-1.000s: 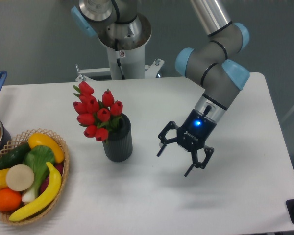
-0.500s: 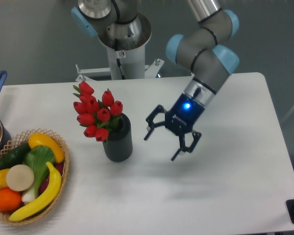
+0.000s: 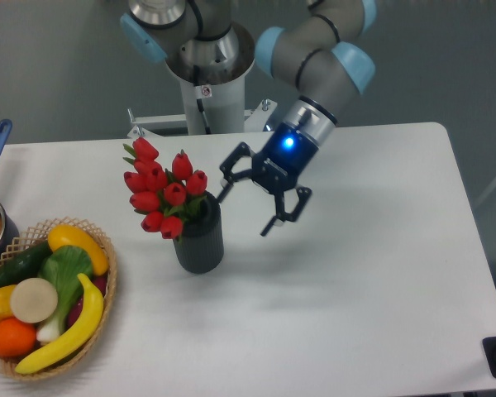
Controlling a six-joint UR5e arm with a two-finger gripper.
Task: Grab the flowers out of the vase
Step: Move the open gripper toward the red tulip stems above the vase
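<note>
Red flowers [image 3: 163,189] stand in the vase [image 3: 200,236] a little left of the tabletop's middle; the gripper [image 3: 246,208], jaws spread, hangs just right of them.

A robotics lab: a robot arm [image 3: 318,62] on a pedestal base [image 3: 205,78] stands at the far edge of a plain white table [image 3: 380,306], against a bare grey wall [image 3: 58,66], with plastic-looking produce in a wicker basket [image 3: 107,310] at the near left corner.

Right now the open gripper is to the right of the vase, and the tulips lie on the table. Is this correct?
Not quite. The camera view shows the tulips standing in the vase, not lying on the table. The rest holds: the gripper is open, right of the vase.
</note>
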